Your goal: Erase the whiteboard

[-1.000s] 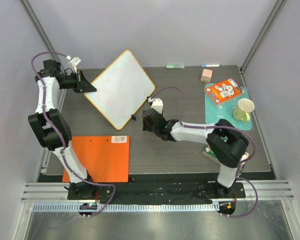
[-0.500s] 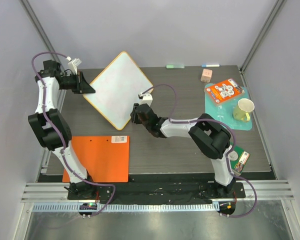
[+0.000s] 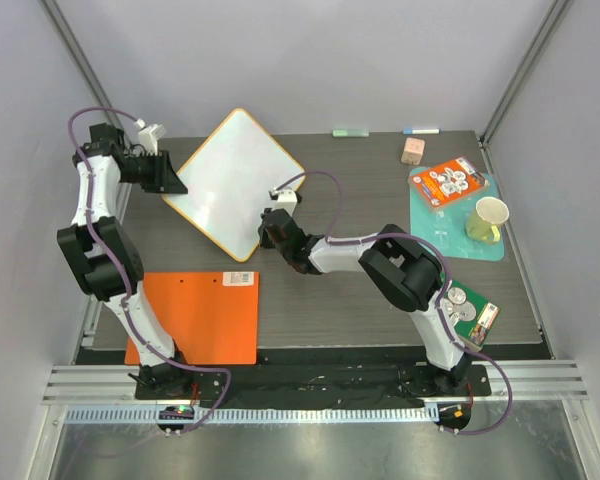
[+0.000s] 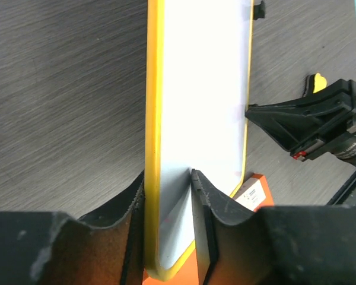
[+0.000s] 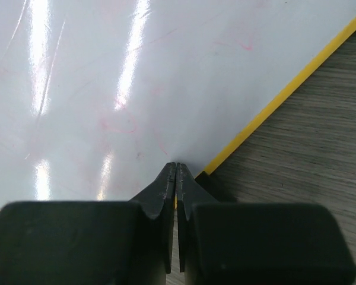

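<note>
At the worktop's [image 3: 380,200] far left, the whiteboard [image 3: 235,180] sits tilted, the left gripper's [image 3: 178,183] jaws opening around its rim. The right gripper's [image 3: 268,226] jaws are pinched together at its near edge. Faint pink marks [image 5: 121,124] remain, so erasing looks not yet done.

whiteboard [image 3: 235,180] back-left on table [image 3: 370,180], sheet [image 3: 200,320] near-left, cup [image 3: 490,217] on mat [image 3: 435,218] far right

Left arm [image 3: 86,195] and right arm [image 3: 340,252] are built of white links and black joints. Purple cables [image 3: 100,112] are looped along each. Black wedge fingers [image 4: 219,214] are scuffed.
</note>
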Robot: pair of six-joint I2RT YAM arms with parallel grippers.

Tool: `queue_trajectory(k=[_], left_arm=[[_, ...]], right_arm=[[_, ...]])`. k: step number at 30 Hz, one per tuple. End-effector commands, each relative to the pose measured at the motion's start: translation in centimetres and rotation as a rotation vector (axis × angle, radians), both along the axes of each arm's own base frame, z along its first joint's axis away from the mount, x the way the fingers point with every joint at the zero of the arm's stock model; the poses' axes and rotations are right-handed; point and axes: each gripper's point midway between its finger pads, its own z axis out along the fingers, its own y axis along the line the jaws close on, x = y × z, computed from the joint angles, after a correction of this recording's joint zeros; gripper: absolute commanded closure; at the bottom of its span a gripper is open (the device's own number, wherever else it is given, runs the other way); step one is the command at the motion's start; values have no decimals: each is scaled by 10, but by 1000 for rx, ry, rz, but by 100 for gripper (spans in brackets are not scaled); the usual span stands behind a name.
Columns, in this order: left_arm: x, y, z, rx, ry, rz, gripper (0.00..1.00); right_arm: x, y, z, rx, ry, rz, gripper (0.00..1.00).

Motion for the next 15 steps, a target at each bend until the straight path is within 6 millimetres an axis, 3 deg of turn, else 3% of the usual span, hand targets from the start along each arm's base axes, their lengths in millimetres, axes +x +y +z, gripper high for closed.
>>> queue_trajectory(k=[1,8,15], left_arm=[[-4,-3,0,37,-13,-7,65],[-3,8,5,118,-74,63,22],[-1,24,33,220,-201,174,2]], right_arm=[[1,-12,1,-7,-8,-54,92],[1,-14,-1,-9,-6,-56,93],[2,-15,-8,-14,7,-57,93]])
